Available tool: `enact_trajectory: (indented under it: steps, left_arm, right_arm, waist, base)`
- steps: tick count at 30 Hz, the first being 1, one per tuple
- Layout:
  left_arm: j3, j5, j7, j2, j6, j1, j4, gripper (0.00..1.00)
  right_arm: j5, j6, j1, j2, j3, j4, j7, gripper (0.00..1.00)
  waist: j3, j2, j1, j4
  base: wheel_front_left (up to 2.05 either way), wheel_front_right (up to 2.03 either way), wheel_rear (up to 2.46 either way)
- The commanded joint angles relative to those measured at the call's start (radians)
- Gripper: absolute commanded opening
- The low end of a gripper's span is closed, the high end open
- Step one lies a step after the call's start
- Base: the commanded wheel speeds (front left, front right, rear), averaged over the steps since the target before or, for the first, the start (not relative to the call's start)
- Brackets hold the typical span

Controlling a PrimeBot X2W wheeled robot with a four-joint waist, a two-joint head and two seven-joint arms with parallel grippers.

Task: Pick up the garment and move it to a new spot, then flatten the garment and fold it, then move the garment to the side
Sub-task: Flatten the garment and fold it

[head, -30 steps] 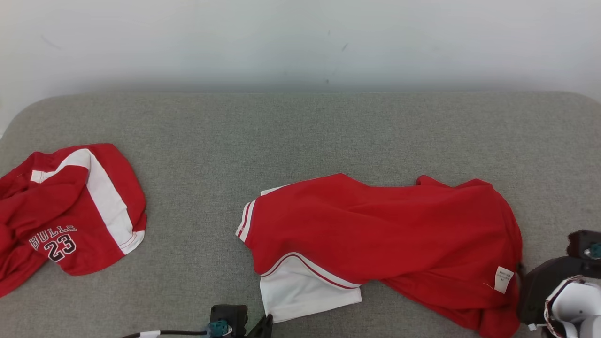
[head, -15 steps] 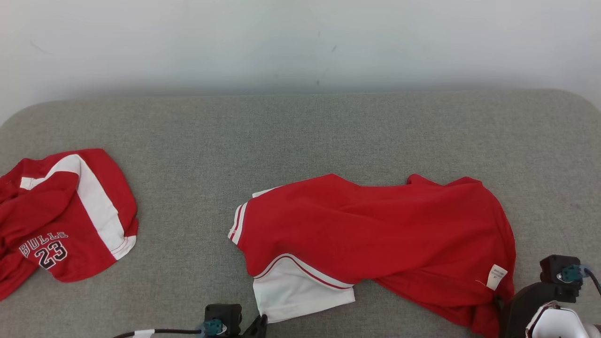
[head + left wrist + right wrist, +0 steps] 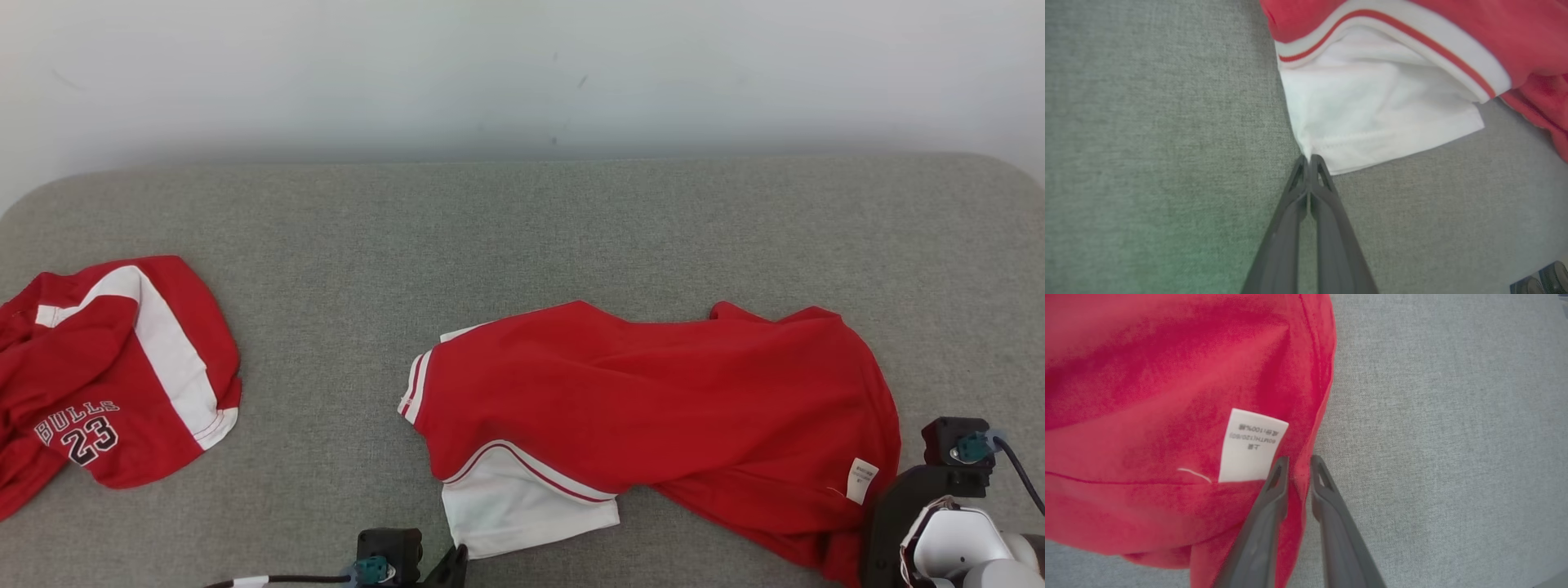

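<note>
The red garment (image 3: 653, 408) is seen lying rumpled at the near right of the grey worktop (image 3: 522, 237), its white panel (image 3: 1372, 114) turned toward the robot. The corner of that panel is pinched in the closed left hand (image 3: 1309, 157), where the cloth is puckered at the fingertips. The right hand (image 3: 1298, 461) is drawn narrow about the red side edge, with cloth caught between its fingers just beside the care label (image 3: 1251, 447).

The step in hand is judged to be the taking of two edges for the lift. It would be done best if the right pinch were seated fully before anything is raised. Both hands should then be lifted together and drawn apart evenly, so that the folds are pulled out. Only a little cloth is held at the white corner, and it could be lost to a jerk.

The garment's near edge is set close to the front of the worktop, so little room is left there. Bare surface is offered behind the garment, toward the wall (image 3: 522, 73), and in the middle. A second jersey (image 3: 114, 367) is kept well apart at the far left.
</note>
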State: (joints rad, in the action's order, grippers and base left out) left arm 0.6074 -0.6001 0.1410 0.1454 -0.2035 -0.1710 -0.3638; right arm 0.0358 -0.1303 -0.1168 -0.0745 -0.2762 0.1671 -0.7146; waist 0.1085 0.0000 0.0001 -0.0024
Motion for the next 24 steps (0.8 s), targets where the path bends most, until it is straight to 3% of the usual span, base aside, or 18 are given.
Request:
enact_trajectory:
  steps: [1,9,14,17,22,24]
  left_arm:
    - [0.003,-0.003,0.000,0.001,-0.002,-0.006,-0.005,0.00]
    - [0.001,-0.012,-0.004,0.004,-0.006,0.001,-0.009,0.00]
    - [0.005,-0.016,-0.002,0.004,-0.005,0.003,-0.010,0.00]
    - [0.007,-0.018,-0.001,0.004,-0.004,0.002,-0.011,0.00]
    - [-0.019,-0.032,-0.084,-0.008,0.023,-0.014,0.029,0.00]
    - [-0.050,-0.061,-0.142,-0.019,0.048,-0.019,0.057,0.00]
  right_arm:
    - [0.014,-0.001,0.009,-0.001,-0.006,-0.005,-0.012,0.29]
    - [0.012,-0.001,0.034,0.009,-0.001,-0.055,-0.033,0.31]
    - [0.005,-0.001,0.040,0.014,-0.001,-0.069,-0.057,0.18]
    - [0.000,-0.001,0.046,0.015,0.005,-0.075,-0.059,0.00]
    - [-0.023,-0.001,0.024,0.015,0.016,-0.103,-0.010,0.00]
    - [-0.084,-0.001,0.002,0.017,0.014,-0.123,0.036,0.00]
  waist:
    - [-0.001,0.0000,-0.0001,0.003]
    - [-0.007,0.0000,-0.0001,0.001]
    - [-0.013,0.0000,-0.0001,-0.002]
    - [-0.015,0.0000,-0.0001,-0.001]
    - [-0.022,0.0000,-0.0001,0.002]
    - [-0.028,0.0000,-0.0001,0.003]
  base:
    - [0.00,0.00,0.00]
    - [0.00,0.00,0.00]
    - [0.00,0.00,0.00]
    - [0.00,0.00,0.00]
    - [0.00,0.00,0.00]
    - [0.00,0.00,0.00]
